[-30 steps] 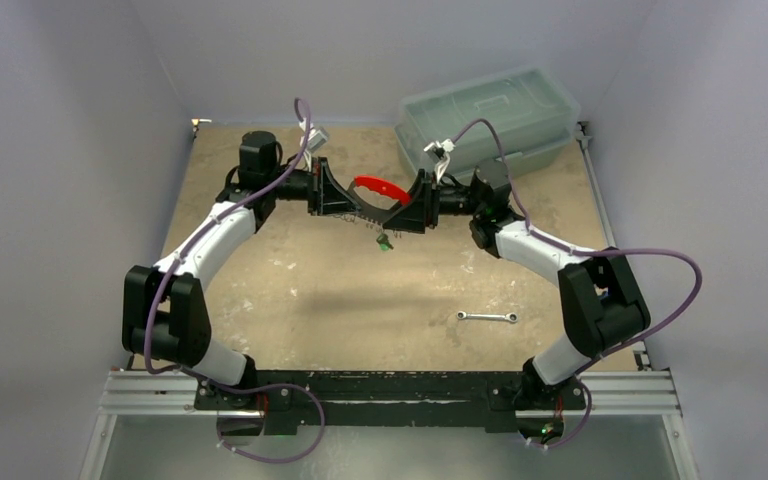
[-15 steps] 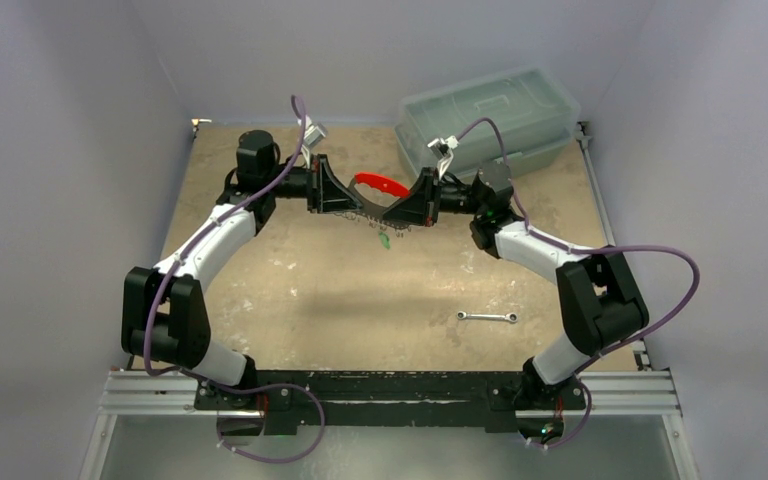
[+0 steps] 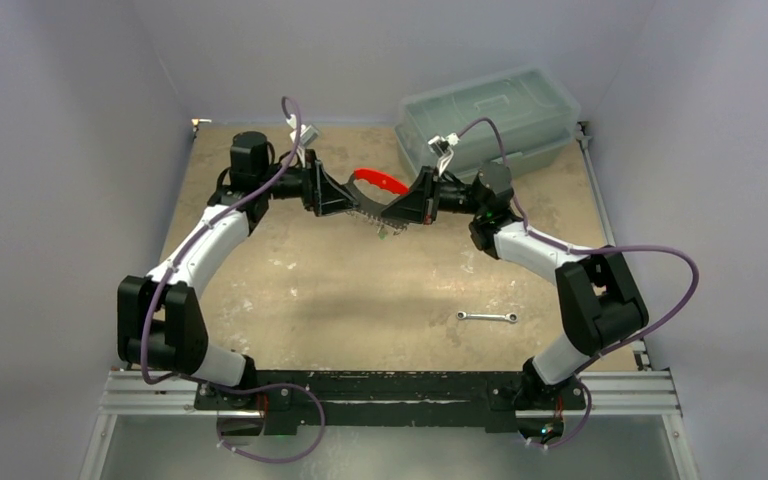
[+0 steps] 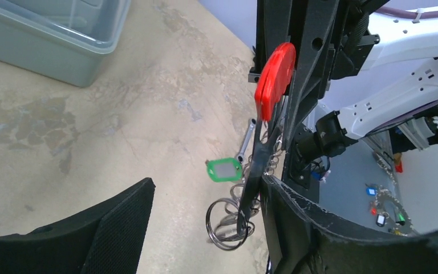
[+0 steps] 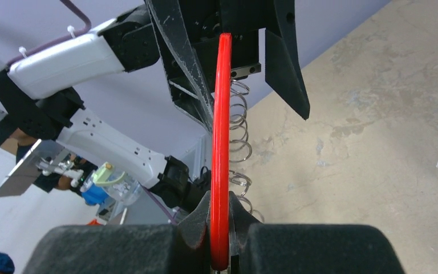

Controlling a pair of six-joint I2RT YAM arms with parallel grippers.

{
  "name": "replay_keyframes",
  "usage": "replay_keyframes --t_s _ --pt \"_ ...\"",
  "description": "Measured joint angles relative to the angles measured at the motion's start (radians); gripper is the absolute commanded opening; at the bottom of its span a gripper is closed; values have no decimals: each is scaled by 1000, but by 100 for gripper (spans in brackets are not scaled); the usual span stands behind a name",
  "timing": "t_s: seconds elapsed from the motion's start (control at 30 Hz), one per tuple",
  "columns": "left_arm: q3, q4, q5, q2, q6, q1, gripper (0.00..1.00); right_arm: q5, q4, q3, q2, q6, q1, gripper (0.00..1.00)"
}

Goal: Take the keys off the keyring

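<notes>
The keyring (image 3: 380,182) hangs in the air over the back of the table, its bright red section uppermost. My right gripper (image 3: 405,205) is shut on the dark band beside that red section (image 5: 221,142), which stands edge-on. My left gripper (image 3: 345,200) is open. The ring's dark lower band (image 4: 255,171) lies against the inner face of one of its fingers (image 4: 296,211); the other finger (image 4: 120,222) stands well apart. Split rings (image 4: 226,222) dangle under the band, one with a green tag (image 4: 224,169), the same green tag (image 3: 384,233) showing from above.
A slim silver wrench (image 3: 487,317) lies on the table, nearer the right arm. A translucent lidded bin (image 3: 490,115) stands at the back right corner, close behind the right wrist. Grey walls close in the table on three sides.
My left gripper has opened, let go of the keyring, and drawn slightly back to the left. The right gripper closed on the dark band and holds the ring alone.
</notes>
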Motion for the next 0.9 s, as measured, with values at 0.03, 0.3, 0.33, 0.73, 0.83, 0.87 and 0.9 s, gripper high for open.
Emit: replay_keyframes --t_s 0.03,0.3,0.33,0.73,0.83,0.87,0.9 --pt "3 -13 -6 -9 10 3 67 4 8 0 0 13 -2 0" --pt "60 -167 -55 -40 182 51 66 57 54 0 0 98 -22 0" --pt "60 -187 -66 -47 204 58 66 63 65 0 0 110 -24 0" --pt "35 -197 -73 -76 258 70 65 168 116 43 52 222 -23 0" --pt "12 -140 -69 -76 248 64 63 201 118 53 55 245 -23 0" --pt "-1 -115 -69 -76 236 59 63 216 120 63 60 254 -23 0" --pt "-15 -88 -69 -76 226 52 63 220 120 67 63 259 -23 0"
